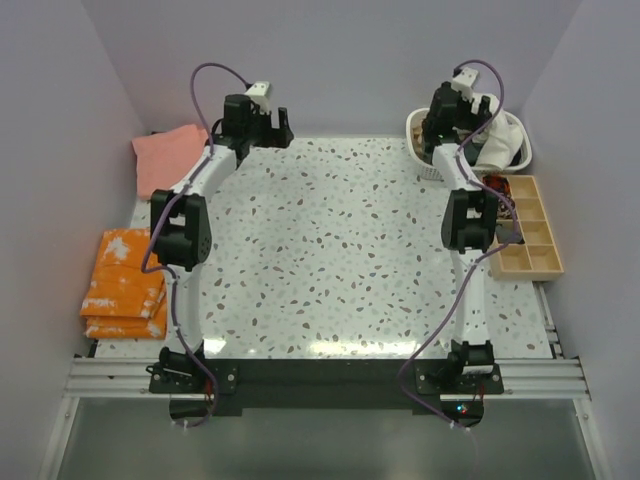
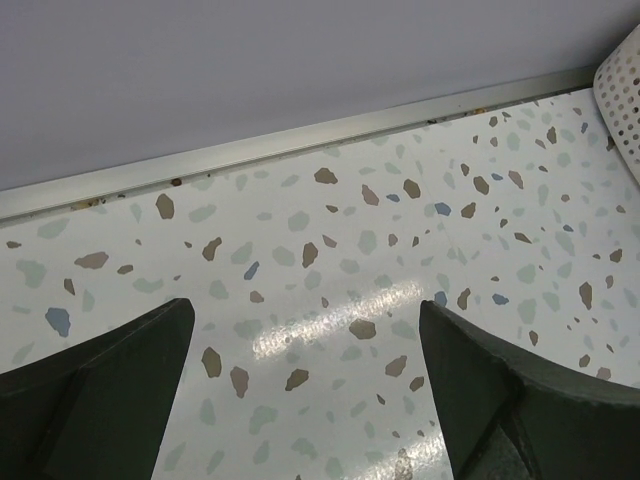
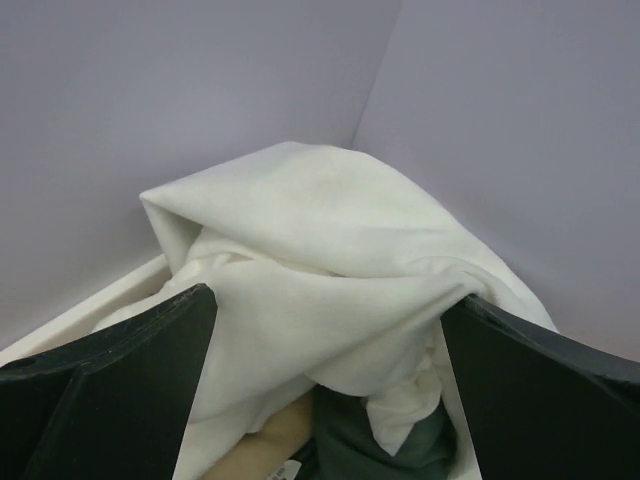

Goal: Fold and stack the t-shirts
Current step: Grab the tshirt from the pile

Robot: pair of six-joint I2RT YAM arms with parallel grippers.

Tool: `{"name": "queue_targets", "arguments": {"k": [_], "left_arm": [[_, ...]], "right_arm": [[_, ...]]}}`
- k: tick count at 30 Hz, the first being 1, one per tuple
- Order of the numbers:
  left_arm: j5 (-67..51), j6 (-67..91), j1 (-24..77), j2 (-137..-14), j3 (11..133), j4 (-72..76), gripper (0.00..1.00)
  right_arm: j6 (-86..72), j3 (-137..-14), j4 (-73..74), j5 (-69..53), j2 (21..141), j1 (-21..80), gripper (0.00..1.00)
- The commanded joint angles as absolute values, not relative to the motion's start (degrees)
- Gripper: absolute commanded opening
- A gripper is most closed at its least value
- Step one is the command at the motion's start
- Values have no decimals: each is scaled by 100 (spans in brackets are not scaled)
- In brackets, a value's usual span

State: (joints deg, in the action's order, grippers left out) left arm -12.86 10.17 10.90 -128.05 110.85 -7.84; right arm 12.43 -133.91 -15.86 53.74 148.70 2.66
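Observation:
A crumpled cream t-shirt (image 3: 320,230) fills the top of the white perforated basket (image 1: 425,165) at the back right. A tan shirt (image 3: 270,445) and a dark grey one (image 3: 400,450) lie under it. My right gripper (image 3: 330,300) hangs open just above the heap, one finger on each side of a cream fold (image 1: 500,135). My left gripper (image 2: 305,310) stands open over bare speckled table near the back edge, with nothing between its fingers. A folded salmon-pink t-shirt (image 1: 170,155) lies at the back left. Folded orange shirts with white blotches (image 1: 125,285) are stacked at the left edge.
A wooden tray with compartments (image 1: 527,228) sits on the right, just in front of the basket. The basket's corner (image 2: 622,90) shows at the upper right of the left wrist view. A metal rail (image 2: 300,145) and lilac walls close off the back of the table.

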Motion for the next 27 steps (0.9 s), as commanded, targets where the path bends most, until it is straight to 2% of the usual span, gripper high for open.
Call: {"name": "queue_targets", "arguments": {"k": [1, 4, 5, 6, 7, 9, 12, 14, 18, 21, 27], "left_arm": [[-1705, 1213, 1090, -12885, 11513, -483, 100], [-1679, 1169, 1090, -12885, 11522, -501, 100], [-1670, 1169, 1090, -12876, 11531, -510, 100], [-1644, 1169, 1090, -12876, 11531, -527, 100], [-1635, 1178, 1090, -12867, 11531, -527, 100], [-1643, 1186, 1090, -12858, 11531, -510, 100], [-1705, 1248, 1090, -12850, 11531, -510, 100], [-1740, 1283, 1099, -12806, 11514, -492, 100], [-1811, 1353, 1125, -12639, 11496, -527, 100], [-1776, 1389, 1178, -12403, 11287, -545, 100], [-1784, 1468, 1213, -11743, 10443, -185, 100]], "right_arm": [[880, -14264, -1169, 5450, 15460, 9, 92], [450, -13924, -1046, 5274, 15337, -219, 45], [318, -13835, -1011, 5204, 15215, -255, 20], [203, -13756, -950, 5134, 15153, -316, 6], [80, -13537, -949, 5055, 15083, -325, 2], [44, -13212, -1098, 4704, 14750, -325, 0], [-263, -11626, -1798, 3948, 13898, -238, 0], [-413, -10998, -2073, 3474, 13424, -167, 0], [-571, -9199, -2758, 2473, 11879, 271, 0], [-668, -8362, -3022, 2276, 11165, 578, 0], [-554, -7683, -2901, 2171, 9880, 949, 0]]}}
